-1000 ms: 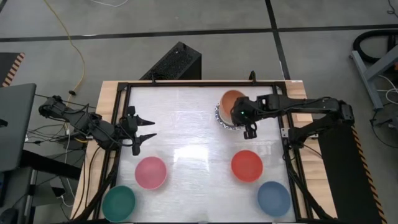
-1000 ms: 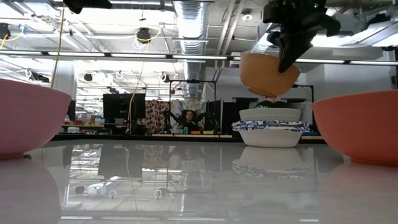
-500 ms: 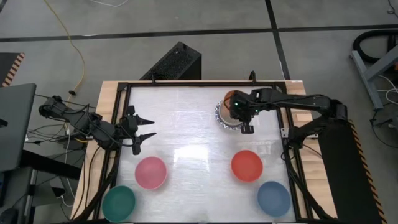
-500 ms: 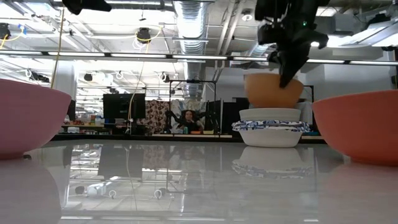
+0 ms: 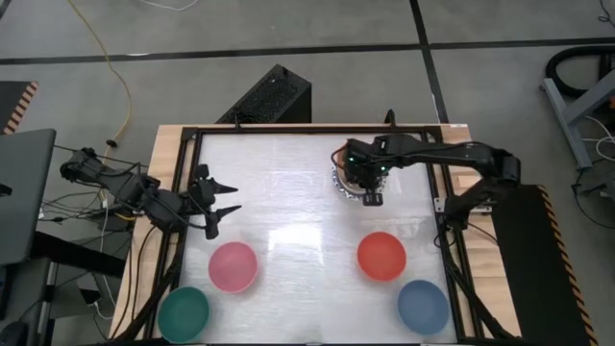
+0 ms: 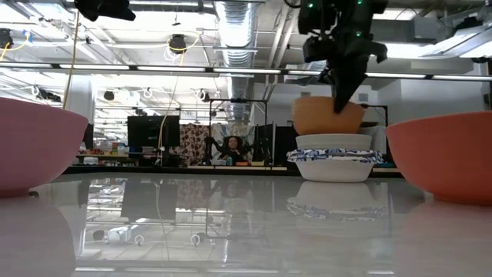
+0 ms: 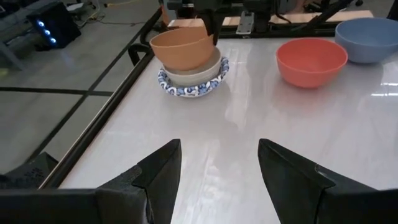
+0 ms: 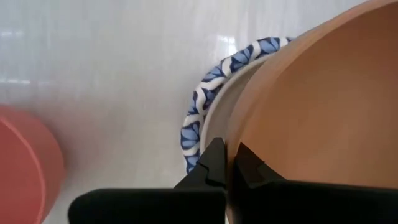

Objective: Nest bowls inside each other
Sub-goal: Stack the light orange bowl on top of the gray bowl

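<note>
The right gripper (image 6: 338, 100) is pinched shut on the rim of the orange bowl (image 6: 329, 117). Over the last second it has carried that bowl down and leftward, from hanging tilted above the stack to slightly tilted with its base just at the cream bowl's rim. That cream bowl in turn sits in the blue-patterned bowl (image 6: 335, 163) at the far side of the table (image 5: 288, 183), a little right of centre.

The right wrist view confirms the grip: one finger inside and one outside the orange wall, with the patterned rim (image 8: 205, 99) showing just beneath. The bowl appears close to seated (whether it bears fully on the cream bowl cannot be told), so release looks to be the next step.

The left gripper (image 5: 219, 200) waits at the left edge of the table, fingers spread wide and holding nothing, unchanged.

Four bowls lie loose along the near side:
- pink bowl (image 5: 233, 266)
- green bowl (image 5: 184, 313)
- red bowl (image 5: 381, 256)
- blue bowl (image 5: 423, 306)
</note>
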`<state>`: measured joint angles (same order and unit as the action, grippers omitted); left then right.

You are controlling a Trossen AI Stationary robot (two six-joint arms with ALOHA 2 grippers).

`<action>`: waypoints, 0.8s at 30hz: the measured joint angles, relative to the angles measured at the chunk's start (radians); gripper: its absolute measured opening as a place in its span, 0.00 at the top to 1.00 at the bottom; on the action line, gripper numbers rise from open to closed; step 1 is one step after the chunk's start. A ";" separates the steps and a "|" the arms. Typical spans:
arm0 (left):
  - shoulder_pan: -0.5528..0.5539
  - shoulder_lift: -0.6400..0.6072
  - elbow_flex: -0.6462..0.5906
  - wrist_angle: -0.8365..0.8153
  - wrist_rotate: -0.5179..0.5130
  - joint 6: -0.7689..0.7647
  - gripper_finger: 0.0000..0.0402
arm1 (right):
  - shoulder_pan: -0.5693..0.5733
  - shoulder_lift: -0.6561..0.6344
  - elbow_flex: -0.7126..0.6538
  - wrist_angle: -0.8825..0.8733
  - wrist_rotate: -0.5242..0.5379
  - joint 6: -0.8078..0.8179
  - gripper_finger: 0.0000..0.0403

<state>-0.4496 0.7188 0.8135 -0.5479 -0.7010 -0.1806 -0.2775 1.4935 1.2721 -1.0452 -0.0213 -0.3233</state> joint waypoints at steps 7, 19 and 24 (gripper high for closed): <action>-0.001 0.061 0.000 -0.004 0.001 0.000 0.49 | 0.002 0.091 0.052 -0.136 -0.003 0.024 0.98; -0.001 0.107 0.000 -0.003 -0.022 -0.043 0.49 | 0.001 0.099 0.058 -0.112 -0.007 0.034 0.98; -0.002 0.106 0.000 0.006 -0.043 -0.042 0.49 | 0.000 0.097 0.058 -0.090 -0.007 0.035 0.98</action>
<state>-0.4519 0.8249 0.8135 -0.5423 -0.7439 -0.2230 -0.2775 1.5902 1.3304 -1.1351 -0.0284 -0.2887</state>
